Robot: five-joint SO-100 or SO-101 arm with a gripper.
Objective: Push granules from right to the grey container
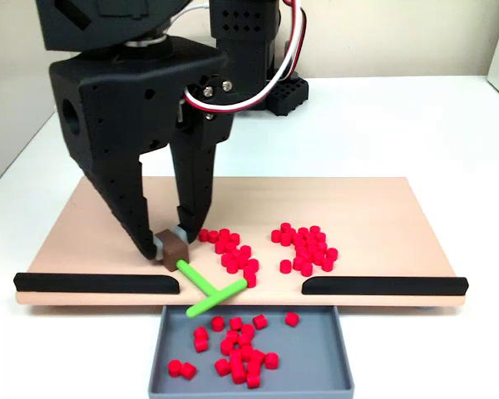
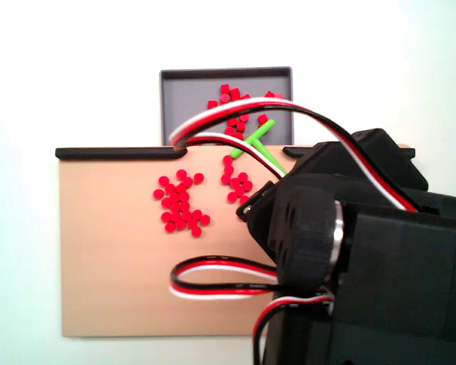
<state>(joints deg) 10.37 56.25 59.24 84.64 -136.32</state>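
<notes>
My arm reaches down over the tan board (image 1: 374, 208), and my gripper (image 1: 173, 246) is clamped on the small brown-and-grey block at the end of the green T-shaped stick (image 1: 208, 289), one black finger on each side of it. The stick is smooth and thin; its crossbar lies at the board's front edge, in the gap between the two black strips (image 1: 96, 283), above the near wall of the grey container (image 1: 324, 366). The granules (image 1: 306, 248) are matte red cylinders: two loose clusters rest on the board, one just beside the stick and one further right in a fixed view, and a third heap lies inside the shallow grey tray. In a fixed view from behind, my dark motor housing and the red, white and black cables (image 2: 235, 125) cover my fingers, while the container (image 2: 184, 91) shows beyond the board's far edge.
</notes>
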